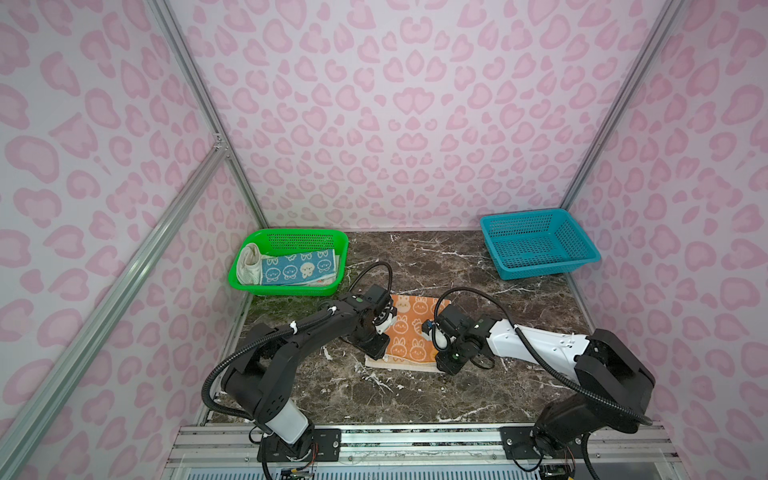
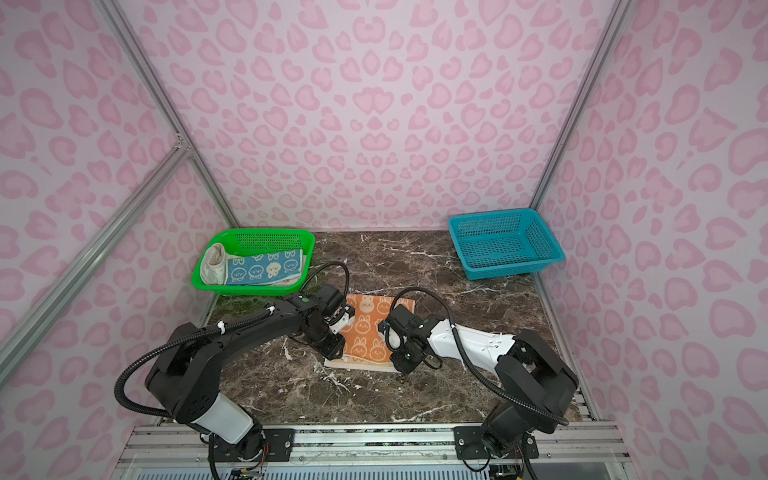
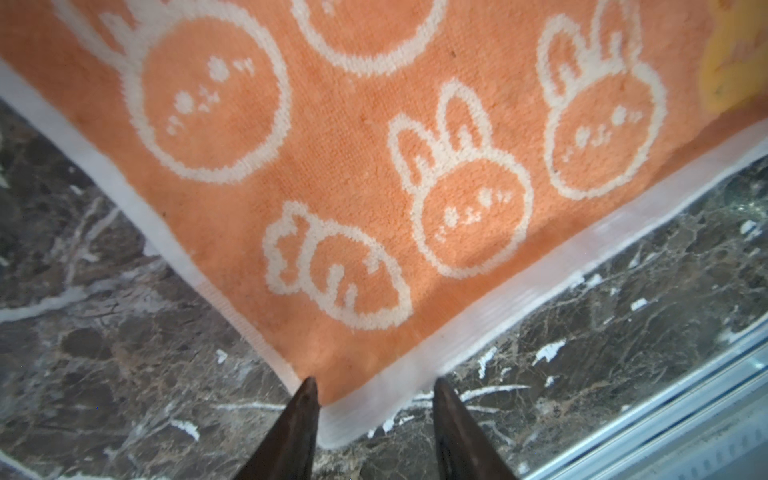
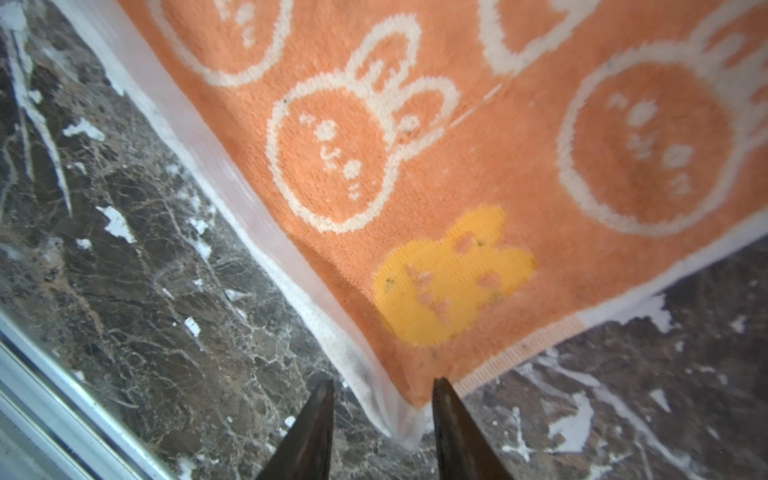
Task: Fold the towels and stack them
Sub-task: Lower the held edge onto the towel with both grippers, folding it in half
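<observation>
The orange towel lies flat on the tabletop between the arms; it looks soft, light and limp, so it is best taken by its corners. The left end effector and right end effector each straddle a corner with jaws parted, apparently gripping nothing.

Orange towel lies on the marble table, mid-table.

One towel lies mid-desk, left claw and right claw at its near corners. The other towels sit in the back-left basket. The back-right basket stands opposite.
</observation>
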Controlling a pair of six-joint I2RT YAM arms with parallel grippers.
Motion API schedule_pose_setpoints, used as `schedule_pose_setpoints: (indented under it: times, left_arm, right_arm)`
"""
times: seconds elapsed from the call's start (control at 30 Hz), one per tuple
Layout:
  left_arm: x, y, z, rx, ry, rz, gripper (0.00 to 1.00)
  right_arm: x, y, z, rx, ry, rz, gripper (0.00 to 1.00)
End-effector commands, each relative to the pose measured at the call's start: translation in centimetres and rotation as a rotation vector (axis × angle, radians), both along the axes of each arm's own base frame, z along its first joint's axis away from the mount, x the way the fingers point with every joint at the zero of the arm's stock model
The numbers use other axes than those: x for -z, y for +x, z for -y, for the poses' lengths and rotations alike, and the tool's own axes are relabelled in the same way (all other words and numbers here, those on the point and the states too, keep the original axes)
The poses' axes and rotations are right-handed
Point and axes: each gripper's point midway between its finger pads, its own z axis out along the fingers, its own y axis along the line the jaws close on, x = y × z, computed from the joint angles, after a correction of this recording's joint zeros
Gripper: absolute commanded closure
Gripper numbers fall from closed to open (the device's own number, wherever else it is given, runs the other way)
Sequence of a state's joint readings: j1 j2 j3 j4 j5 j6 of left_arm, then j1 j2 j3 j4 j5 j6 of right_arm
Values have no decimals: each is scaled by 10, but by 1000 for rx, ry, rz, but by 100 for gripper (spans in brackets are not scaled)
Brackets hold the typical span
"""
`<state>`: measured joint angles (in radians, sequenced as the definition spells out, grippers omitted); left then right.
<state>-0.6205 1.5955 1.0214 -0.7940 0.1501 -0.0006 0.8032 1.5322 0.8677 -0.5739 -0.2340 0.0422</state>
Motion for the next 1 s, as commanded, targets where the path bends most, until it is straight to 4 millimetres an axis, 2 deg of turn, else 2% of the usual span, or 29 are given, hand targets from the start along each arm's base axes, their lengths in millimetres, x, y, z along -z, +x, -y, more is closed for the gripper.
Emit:
schedule_pose_setpoints:
  times: [0.0, 0.23, 0.33, 0.43, 0.57, 0.7, 0.83, 0.97]
  left_arm:
    - [-7, -6, -2, -12, -9, -7, 48]
    - [-24, -1, -2, -35, -45, 64, 44]
    - [-31, 8, 2, -74, -78, 117, 45]
    - [-33, 15, 17, -126, -165, 127, 49]
    - [-17, 12, 38, -194, -280, 57, 69]
    - [6, 3, 34, -238, -262, -1, 84]
    - [24, -7, 25, -257, -211, -43, 96]
    - [39, -15, 21, -278, -186, -90, 97]
  right_arm:
    - [-4, 0, -1, 7, 18, 8, 53]
    - [-16, 5, -7, 54, 77, 42, 51]
    - [-15, 7, -11, 94, 95, 27, 59]
    - [-9, 4, -23, 127, 147, -17, 68]
    - [7, 0, -26, 172, 122, -51, 77]
    - [21, -9, -21, 194, 76, -84, 81]
    - [29, -15, -10, 212, 24, -96, 83]
    - [31, -18, 3, 225, -27, -89, 84]
